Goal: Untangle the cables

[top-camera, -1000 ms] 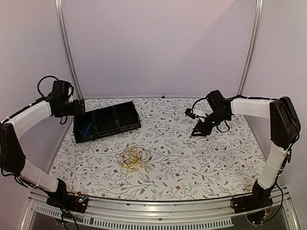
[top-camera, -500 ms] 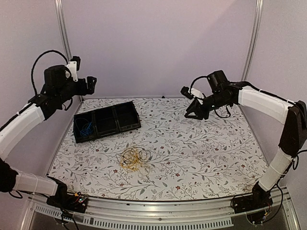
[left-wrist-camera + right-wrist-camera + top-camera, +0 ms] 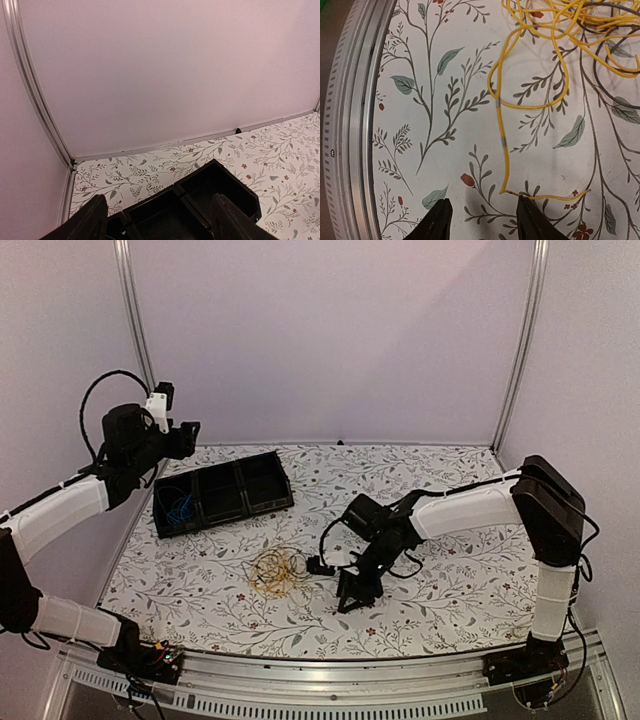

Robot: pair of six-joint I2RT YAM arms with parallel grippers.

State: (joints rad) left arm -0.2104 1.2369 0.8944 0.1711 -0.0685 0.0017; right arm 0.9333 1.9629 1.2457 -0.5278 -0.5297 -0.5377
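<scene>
Yellow cables (image 3: 280,572) beside right claw (image 3: 350,603).

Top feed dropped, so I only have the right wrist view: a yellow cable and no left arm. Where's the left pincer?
Observer: The left pincer is raised over the black tray at far left, open and empty.
Operator: Any cables away from this pile?
Observer: A blue cable lies in the tray's leftmost compartment.
Operator: Where am I relative to the pile?
Observer: The right pincer is low over the table, just right of the yellow tangle, slightly nearer the front edge.
</scene>
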